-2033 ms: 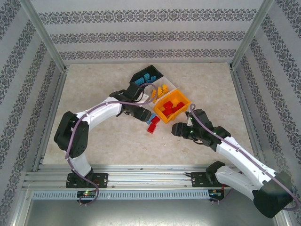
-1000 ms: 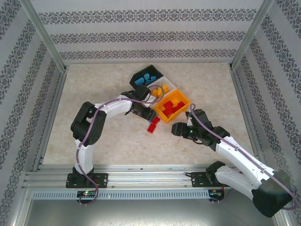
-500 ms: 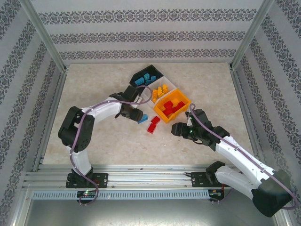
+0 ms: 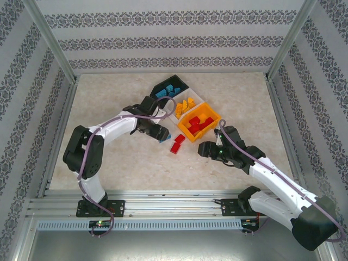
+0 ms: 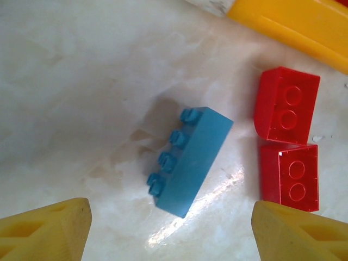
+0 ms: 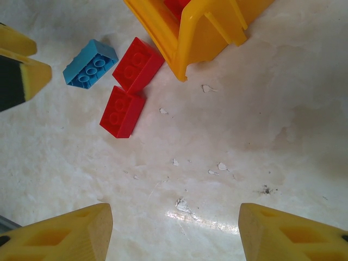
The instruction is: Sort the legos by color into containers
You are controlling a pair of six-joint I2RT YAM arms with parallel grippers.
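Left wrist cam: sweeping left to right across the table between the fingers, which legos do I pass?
Blue brick → upper red brick and lower red brick, which tie, one above the other in the picture. The orange bin overlaps them, so it is left out.

Bright, even light; glare streak on table point(image 5: 217, 187); soft shadows; wrist-view corners perhaps slightly blurred.

Table point(image 4: 119, 163): bins point(image 4: 187, 134), 2 red bricks point(image 6: 122, 111), 1 blue brick point(image 5: 190, 160).

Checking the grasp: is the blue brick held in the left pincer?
No, the blue brick lies on the table, the left pincer open.
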